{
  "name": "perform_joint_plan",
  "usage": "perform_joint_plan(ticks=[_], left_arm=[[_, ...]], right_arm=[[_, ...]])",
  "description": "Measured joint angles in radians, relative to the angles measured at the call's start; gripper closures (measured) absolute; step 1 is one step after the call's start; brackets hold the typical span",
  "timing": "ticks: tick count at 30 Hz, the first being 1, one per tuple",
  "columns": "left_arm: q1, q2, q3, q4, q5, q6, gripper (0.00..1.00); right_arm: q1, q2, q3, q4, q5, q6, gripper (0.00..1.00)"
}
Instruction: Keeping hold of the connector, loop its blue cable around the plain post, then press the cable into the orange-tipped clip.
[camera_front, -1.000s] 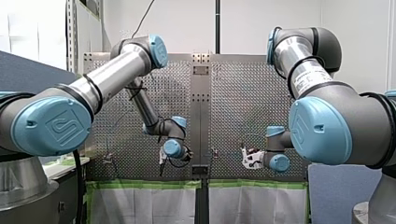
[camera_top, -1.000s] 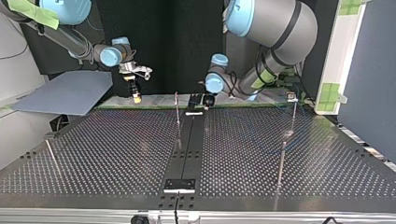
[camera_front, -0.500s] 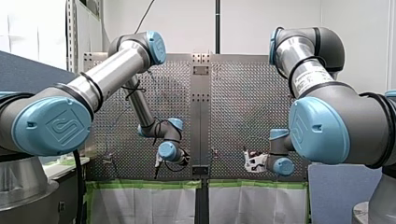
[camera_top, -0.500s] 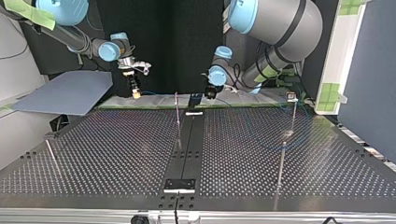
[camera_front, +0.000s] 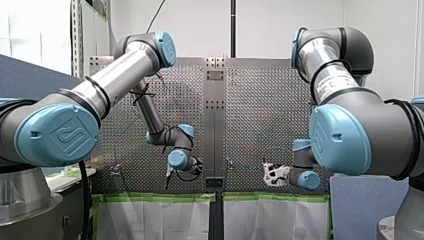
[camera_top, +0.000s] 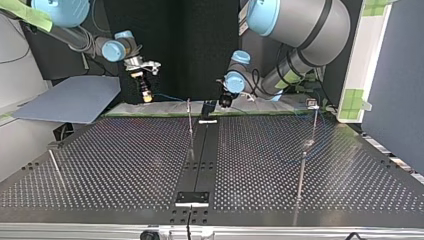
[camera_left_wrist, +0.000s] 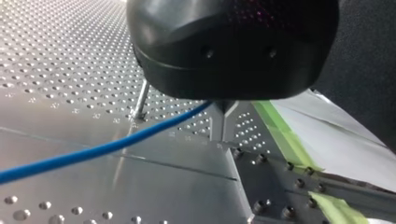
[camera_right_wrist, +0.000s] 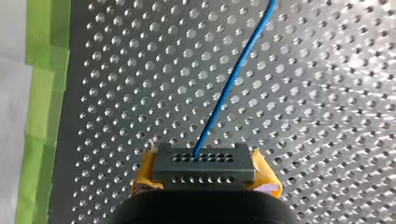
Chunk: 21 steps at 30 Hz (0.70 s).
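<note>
My right gripper (camera_right_wrist: 205, 186) is shut on the dark grey connector (camera_right_wrist: 203, 164), its yellow pads on either side. The blue cable (camera_right_wrist: 224, 93) leaves the connector's face and runs ahead over the perforated table. In the top view my right gripper (camera_top: 145, 96) hangs at the back left, and the cable (camera_top: 169, 96) stretches from it toward the thin plain post (camera_top: 190, 125) near the middle. My left gripper (camera_top: 225, 101) hovers just right of that post. In the left wrist view its metal fingers (camera_left_wrist: 223, 123) are shut together on the blue cable (camera_left_wrist: 102, 149), with a post (camera_left_wrist: 141, 99) behind.
A post with a small clip head (camera_top: 313, 106) stands at the top view's back right, another post (camera_top: 301, 172) nearer, and a leaning rod (camera_top: 55, 167) at the left. A black strip (camera_top: 202, 150) runs down the table's middle. Green tape (camera_left_wrist: 285, 140) lines the back edge.
In the front view my left gripper has sunk and shifted left, and my right gripper has moved lower and to the right. The cable between them now looks tauter.
</note>
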<state>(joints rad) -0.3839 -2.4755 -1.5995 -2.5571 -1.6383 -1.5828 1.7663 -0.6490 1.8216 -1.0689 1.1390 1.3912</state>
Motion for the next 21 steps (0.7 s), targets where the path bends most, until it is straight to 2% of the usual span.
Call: perform_joint_plan(ticks=[7,10,21], left_arm=[[0.007,0.0,0.0,0.0,0.002,-0.005,1.0],[0.011,0.001,0.0,0.001,0.002,-0.01,1.0],[0.018,0.001,0.0,0.001,0.01,-0.015,1.0]], right_arm=[[-0.004,-0.019,0.041,-0.068,-0.028,0.066,1.0],[-0.002,-0.02,0.054,-0.101,-0.049,0.084,1.0],[0.012,-0.021,0.121,-0.197,-0.103,0.091,1.0]])
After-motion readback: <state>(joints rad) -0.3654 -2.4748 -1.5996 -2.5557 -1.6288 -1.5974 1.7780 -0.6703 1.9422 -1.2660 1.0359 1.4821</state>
